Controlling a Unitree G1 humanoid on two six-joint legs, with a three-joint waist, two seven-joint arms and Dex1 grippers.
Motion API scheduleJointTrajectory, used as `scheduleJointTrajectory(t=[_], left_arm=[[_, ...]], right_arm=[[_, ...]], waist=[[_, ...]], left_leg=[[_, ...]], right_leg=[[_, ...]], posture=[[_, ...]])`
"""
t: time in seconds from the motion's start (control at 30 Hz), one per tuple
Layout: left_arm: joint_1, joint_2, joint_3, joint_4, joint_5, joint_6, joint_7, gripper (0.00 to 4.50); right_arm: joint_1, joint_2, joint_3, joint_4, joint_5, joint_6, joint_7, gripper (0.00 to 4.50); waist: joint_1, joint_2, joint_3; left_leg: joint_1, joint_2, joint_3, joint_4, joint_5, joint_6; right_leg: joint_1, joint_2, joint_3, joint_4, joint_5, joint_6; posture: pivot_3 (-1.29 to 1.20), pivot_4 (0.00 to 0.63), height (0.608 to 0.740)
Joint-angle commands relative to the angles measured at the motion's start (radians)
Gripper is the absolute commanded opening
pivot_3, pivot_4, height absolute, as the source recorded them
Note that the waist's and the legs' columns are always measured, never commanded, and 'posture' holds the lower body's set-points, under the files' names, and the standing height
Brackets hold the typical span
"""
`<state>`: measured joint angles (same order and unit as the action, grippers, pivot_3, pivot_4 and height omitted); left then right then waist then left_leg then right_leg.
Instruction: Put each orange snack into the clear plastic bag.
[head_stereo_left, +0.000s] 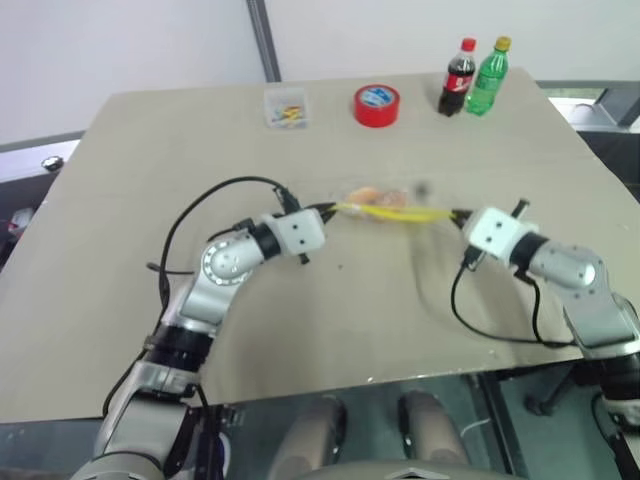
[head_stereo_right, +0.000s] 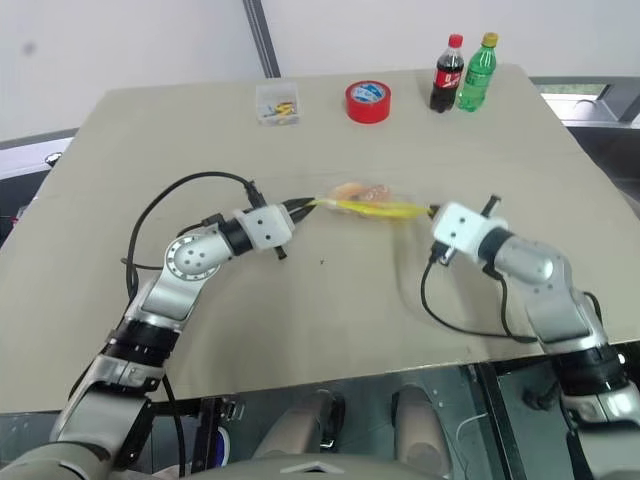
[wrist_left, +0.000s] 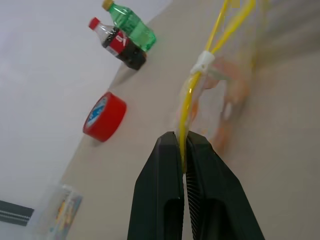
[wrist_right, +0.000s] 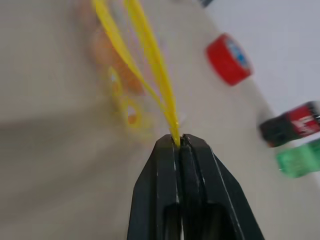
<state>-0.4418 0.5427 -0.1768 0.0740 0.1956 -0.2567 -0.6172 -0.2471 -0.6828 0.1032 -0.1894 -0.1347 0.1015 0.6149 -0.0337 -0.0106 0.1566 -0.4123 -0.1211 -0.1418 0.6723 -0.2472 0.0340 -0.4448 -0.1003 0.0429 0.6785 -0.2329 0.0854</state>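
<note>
Clear plastic bag (head_stereo_left: 390, 207), orange snacks (head_stereo_left: 372, 196) inside, suspended above the table (head_stereo_left: 150, 160) between left gripper (wrist_left: 183, 150) and right gripper (wrist_right: 178, 142), each pinching one end of its yellow seal strip (wrist_left: 192, 87); either pinch slipping would probably drop it.

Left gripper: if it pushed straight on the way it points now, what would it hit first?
The bag it already pinches by the yellow seal strip, with the snacks inside; beyond that, probably the right gripper at the bag's other end.

My test lab, by look: bare beige work table (head_stereo_left: 150, 180) against plain white wall (head_stereo_left: 120, 40), props set out along far edge, cables trailing, grey floor (head_stereo_left: 25, 170).
</note>
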Motion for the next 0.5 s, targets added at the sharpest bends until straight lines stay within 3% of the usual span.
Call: scheduleJointTrajectory(t=[0.03,0.07,0.17,0.27,0.5], left_arm=[[0.03,-0.003,-0.007,-0.129,-0.009,0.071,-0.02,0.0],[0.035,-0.005,-0.008,-0.143,-0.006,0.083,-0.022,0.0],[0.032,-0.009,-0.015,-0.162,0.002,0.109,-0.022,0.0],[0.023,-0.014,-0.024,-0.168,0.008,0.123,-0.022,0.0],[-0.004,-0.038,-0.033,-0.173,0.006,0.161,-0.023,0.0]], right_arm=[[0.063,-0.032,-0.074,-0.154,0.01,0.072,0.009,1.93],[0.081,-0.047,-0.089,-0.189,0.018,0.097,0.024,2.25],[0.097,-0.089,-0.1,-0.301,0.054,0.172,0.086,2.25],[0.023,-0.078,-0.066,-0.386,0.103,0.267,0.122,2.25],[-0.248,0.061,0.196,-0.291,-0.028,0.257,0.108,2.25]], waist=[[0.003,0.0,0.0],[0.006,0.0,0.0],[0.008,0.0,0.0],[0.006,0.0,0.0],[0.002,-0.001,-0.001]], left_leg=[[0.0,0.0,0.0,0.0,0.0,0.0],[0.0,0.0,0.0,0.0,0.0,0.0],[0.0,-0.001,0.0,0.002,0.0,0.0],[0.0,0.001,0.0,0.001,0.0,0.0],[-0.001,0.001,0.0,0.001,0.0,0.0]], right_leg=[[0.0,0.0,0.0,0.0,0.0,0.0],[0.0,0.0,0.0,0.0,0.0,0.0],[0.0,0.0,0.0,0.0,0.0,0.0],[0.0,0.001,-0.001,0.0,0.0,0.0],[0.0,0.001,-0.001,-0.001,0.0,0.0]], posture=[[0.0,0.15,0.713],[0.0,0.15,0.713],[0.0,0.15,0.713],[0.0,0.15,0.713],[0.0,0.15,0.713]])
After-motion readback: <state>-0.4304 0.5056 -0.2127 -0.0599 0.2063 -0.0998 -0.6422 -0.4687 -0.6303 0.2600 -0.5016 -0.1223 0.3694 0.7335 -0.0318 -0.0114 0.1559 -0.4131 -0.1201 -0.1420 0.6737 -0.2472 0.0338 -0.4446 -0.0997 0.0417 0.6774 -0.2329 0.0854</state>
